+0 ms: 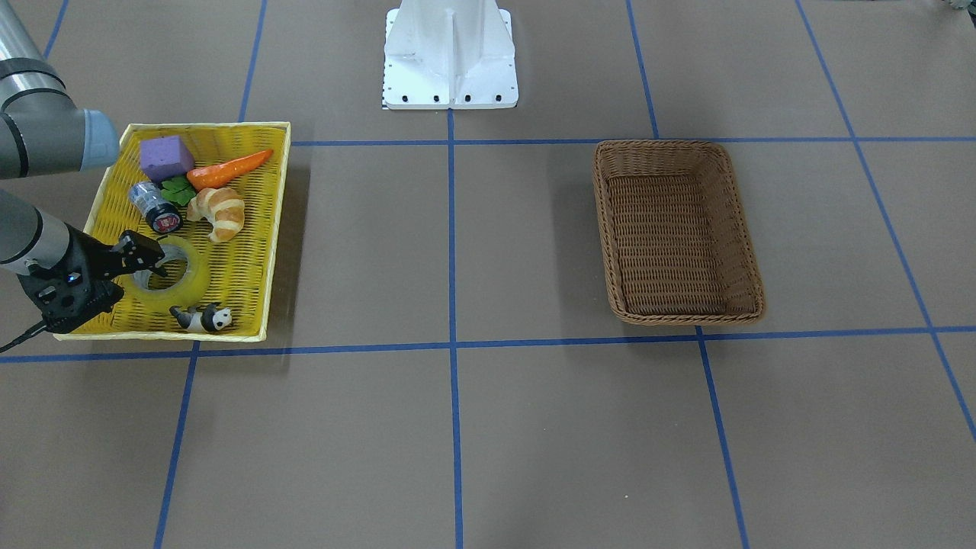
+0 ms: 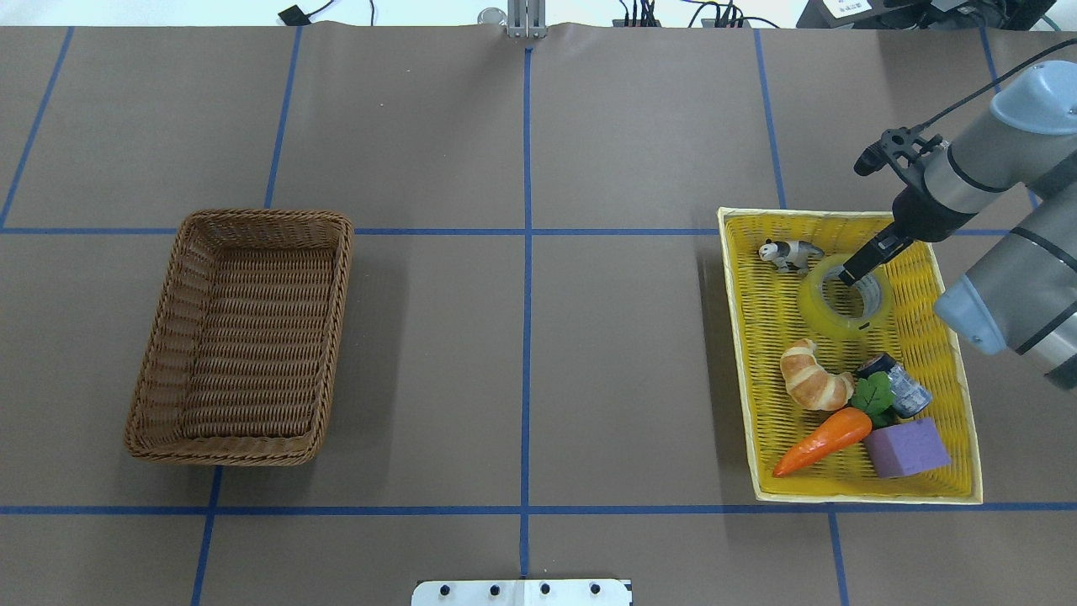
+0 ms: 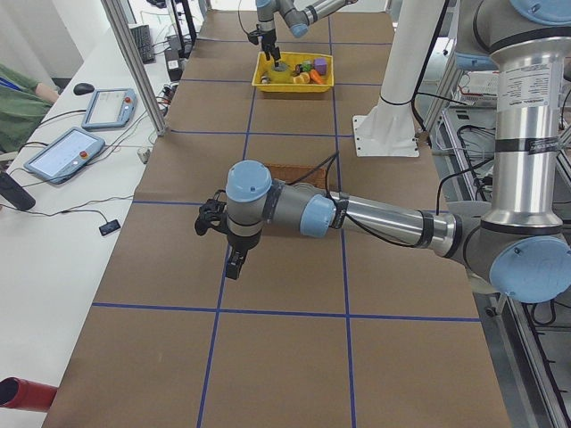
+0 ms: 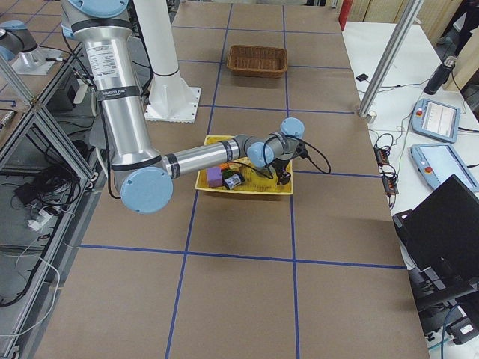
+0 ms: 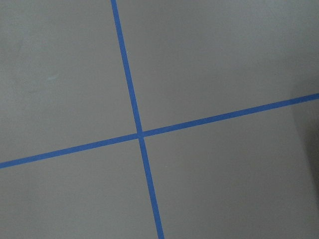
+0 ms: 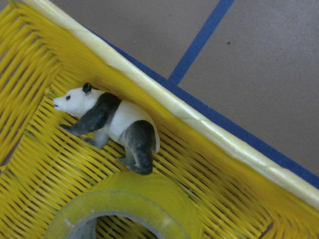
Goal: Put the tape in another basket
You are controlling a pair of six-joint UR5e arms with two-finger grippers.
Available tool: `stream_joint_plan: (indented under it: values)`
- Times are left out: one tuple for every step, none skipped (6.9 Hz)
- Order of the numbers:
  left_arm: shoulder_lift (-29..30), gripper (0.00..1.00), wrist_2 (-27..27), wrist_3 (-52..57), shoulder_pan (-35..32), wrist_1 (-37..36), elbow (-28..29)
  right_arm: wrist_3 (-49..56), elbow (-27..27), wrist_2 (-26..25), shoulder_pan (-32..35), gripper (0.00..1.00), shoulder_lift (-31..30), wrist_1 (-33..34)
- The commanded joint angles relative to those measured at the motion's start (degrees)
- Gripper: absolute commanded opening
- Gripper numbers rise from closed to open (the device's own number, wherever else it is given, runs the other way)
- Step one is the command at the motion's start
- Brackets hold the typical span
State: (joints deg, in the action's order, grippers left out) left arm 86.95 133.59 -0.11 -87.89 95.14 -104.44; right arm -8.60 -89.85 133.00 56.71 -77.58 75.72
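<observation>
The yellow tape [image 1: 187,288] lies flat in the yellow tray [image 1: 278,229], on the robot's right side. It also shows in the overhead view [image 2: 820,307] and at the bottom of the right wrist view [image 6: 149,209]. My right gripper [image 1: 162,259] reaches down at the tape's rim by the core hole [image 2: 848,273], and its jaws are wide open. The brown wicker basket [image 1: 610,229] stands empty on the left side [image 2: 252,217]. My left gripper [image 3: 232,266] hovers above bare table away from the basket, and I cannot tell whether it is open or shut.
The tray also holds a toy panda [image 1: 202,318] right beside the tape, a croissant [image 1: 219,213], a carrot [image 1: 229,169], a purple block [image 1: 165,158] and a small silvery cylinder [image 1: 155,207]. The white robot base [image 1: 450,57] stands at the table's middle edge.
</observation>
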Motion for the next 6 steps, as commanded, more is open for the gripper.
stream_joint_plan:
  values:
    - [0.06, 0.98, 0.00, 0.02, 0.00, 0.05, -0.06, -0.02, 0.12, -0.11, 0.07, 0.96, -0.29, 0.65]
    - [0.23, 0.99, 0.00, -0.07, 0.00, 0.05, -0.06, 0.07, 0.12, -0.11, 0.07, 0.92, -0.90, 0.65]
    - [0.41, 0.99, 0.00, -0.07, 0.00, 0.05, -0.06, 0.07, 0.12, -0.11, 0.07, 0.92, -1.08, 0.65]
    - [0.41, 0.99, 0.00, -0.07, 0.00, 0.05, -0.06, 0.07, 0.12, -0.11, 0.07, 0.92, -1.34, 0.65]
    - [0.41, 0.99, 0.00, -0.07, 0.00, 0.05, -0.15, 0.07, 0.03, -0.11, 0.07, 0.91, -1.78, 0.65]
    - [0.41, 0.98, 0.09, -0.07, 0.00, 0.05, -0.15, 0.07, 0.12, -0.11, 0.07, 0.65, -1.79, 0.65]
